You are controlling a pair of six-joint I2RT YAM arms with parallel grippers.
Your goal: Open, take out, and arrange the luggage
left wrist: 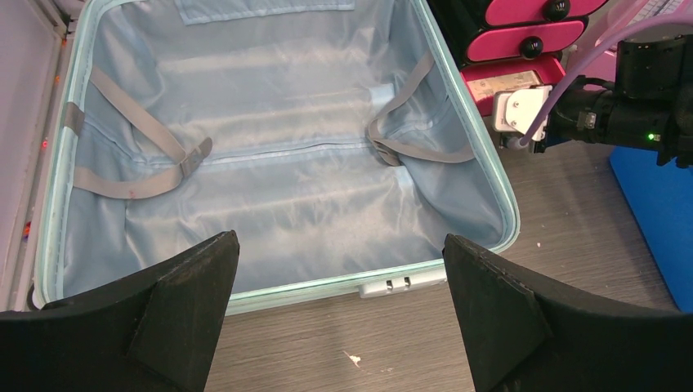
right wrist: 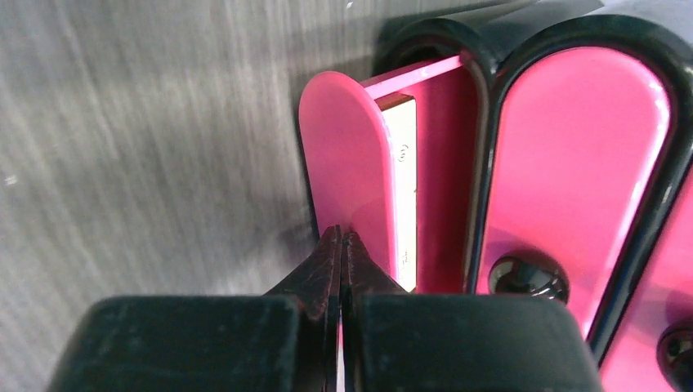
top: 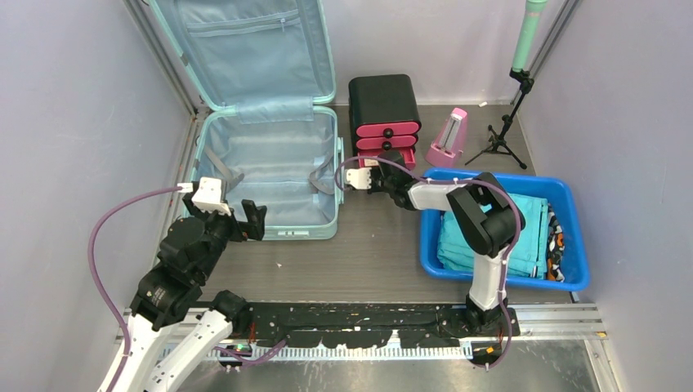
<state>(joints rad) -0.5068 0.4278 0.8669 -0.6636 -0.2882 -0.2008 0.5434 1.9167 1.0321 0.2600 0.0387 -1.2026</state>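
The luggage (top: pixel 270 167) lies open at the back left, a mint-green suitcase whose lid (top: pixel 245 49) leans up against the wall. Its light blue lining (left wrist: pixel 286 188) holds only loose grey straps (left wrist: pixel 139 155). My left gripper (top: pixel 245 222) hovers over the case's near rim (left wrist: pixel 310 286), jaws wide open and holding nothing (left wrist: pixel 338 241). My right gripper (top: pixel 391 157) is shut, its tips (right wrist: pixel 340 233) against the front of the lowest pink drawer (right wrist: pixel 343 147), which sticks partly out.
The black drawer box (top: pixel 384 102) stands right of the case, with a pink upright object (top: pixel 449 139) and a tripod stand (top: pixel 511 114) beyond it. A blue tub (top: pixel 576 253) at the right holds folded teal cloth (top: pixel 490 233).
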